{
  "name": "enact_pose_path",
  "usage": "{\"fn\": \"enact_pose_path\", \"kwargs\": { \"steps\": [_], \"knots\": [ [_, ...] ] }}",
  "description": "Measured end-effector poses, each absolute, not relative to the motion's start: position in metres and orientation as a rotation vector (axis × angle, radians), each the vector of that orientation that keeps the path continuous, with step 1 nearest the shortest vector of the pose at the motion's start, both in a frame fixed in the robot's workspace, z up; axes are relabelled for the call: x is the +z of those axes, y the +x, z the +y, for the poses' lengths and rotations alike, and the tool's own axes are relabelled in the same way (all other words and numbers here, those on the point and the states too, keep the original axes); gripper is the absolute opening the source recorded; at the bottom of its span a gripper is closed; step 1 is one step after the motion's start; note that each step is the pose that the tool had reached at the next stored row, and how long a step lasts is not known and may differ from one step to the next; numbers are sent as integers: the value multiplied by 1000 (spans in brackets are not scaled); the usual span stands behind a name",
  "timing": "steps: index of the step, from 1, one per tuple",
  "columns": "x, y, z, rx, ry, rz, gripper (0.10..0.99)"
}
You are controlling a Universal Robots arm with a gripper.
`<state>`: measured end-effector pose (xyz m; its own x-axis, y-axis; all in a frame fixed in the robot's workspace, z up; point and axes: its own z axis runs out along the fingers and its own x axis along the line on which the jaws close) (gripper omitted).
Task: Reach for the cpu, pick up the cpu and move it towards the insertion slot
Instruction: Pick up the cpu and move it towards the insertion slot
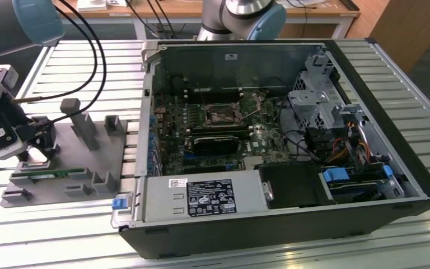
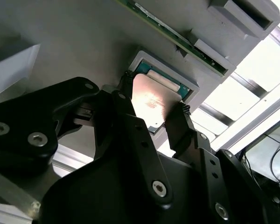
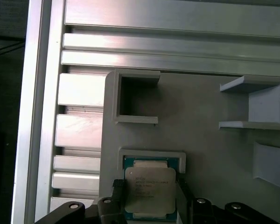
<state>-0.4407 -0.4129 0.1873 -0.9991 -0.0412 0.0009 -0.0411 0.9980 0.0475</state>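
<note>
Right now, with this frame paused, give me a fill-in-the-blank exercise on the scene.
1. In the exterior view, the gripper is over the grey fixture at the view's ___.
2. The thing nearest the gripper is the ___.
3. The insertion slot lies inside the open computer ___.
Missing words: left; cpu; case.

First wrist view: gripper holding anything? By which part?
The silver square cpu chip: the black gripper appears to pinch it by two opposite side edges, while it lies in the grey fixture pocket.
</note>
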Motion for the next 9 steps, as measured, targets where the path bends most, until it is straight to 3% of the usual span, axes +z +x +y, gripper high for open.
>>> {"fn": "enact_pose_path", "kwargs": {
  "steps": [9],
  "knots": [
    [196, -441, -413, -75, 65, -3138, 529]
  ]
}}
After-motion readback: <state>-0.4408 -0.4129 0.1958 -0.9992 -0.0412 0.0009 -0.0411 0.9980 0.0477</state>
